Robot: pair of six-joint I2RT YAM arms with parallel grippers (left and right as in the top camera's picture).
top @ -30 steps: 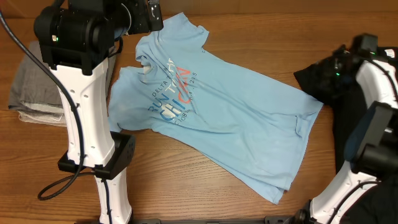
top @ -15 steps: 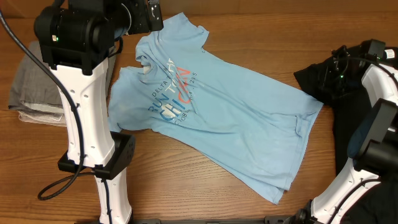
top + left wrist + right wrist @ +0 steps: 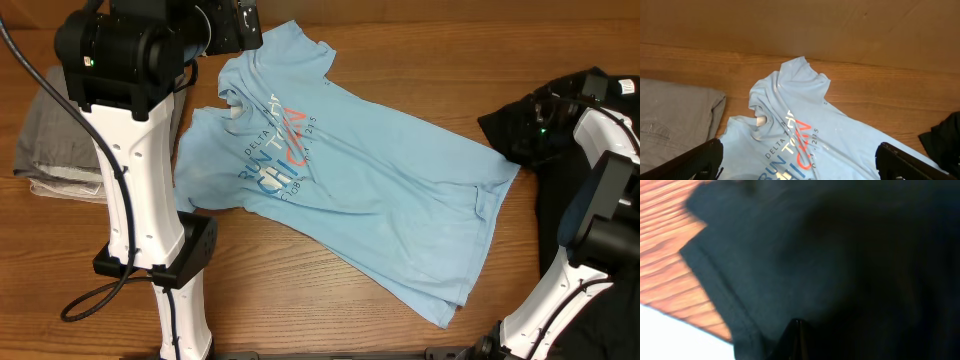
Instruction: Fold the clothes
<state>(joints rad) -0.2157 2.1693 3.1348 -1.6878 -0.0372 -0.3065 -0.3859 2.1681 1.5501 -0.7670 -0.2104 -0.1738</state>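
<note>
L gripper (image 3: pixel 799 145): jaws spread wide, nothing btwn them, only the tips show at the bottom corners of the L wrist view. R gripper (image 3: pixel 796 335): jaws closed tight. It sits over a black garment (image 3: pixel 520 130) at the table's R edge. The R wrist view is blurred and nearly all dark cloth, so can't tell if any fabric is pinched.

T-shirt (image 3: pixel 360 180): light blue, short-sleeved, spread front-up and unfolded on the wooden table (image 3: pixel 400 60). It lies on a diagonal, w/ the neck toward upper L and the hem toward lower R. The chest lettering (image 3: pixel 280 150) is white w/ coral-red, running along the shirt's slant. A white neck label (image 3: pixel 760 121) shows inside the collar. One sleeve (image 3: pixel 300 45) points to the table's far edge; the other, at lower L, is partly hidden behind the L arm's white link. There are light wrinkles across the body and a creased tuck at the hem corner nearest the black garment.

Positions: L gripper hangs above the shirt's collar end, not touching it; the neck and upper sleeve show btwn its tips in the wrist view. R gripper is off past the hem end, not over the shirt. The black garment's edge lies just beside that hem corner. A folded grey garment (image 3: pixel 50 140) lies at far L, apart from the shirt.
</note>
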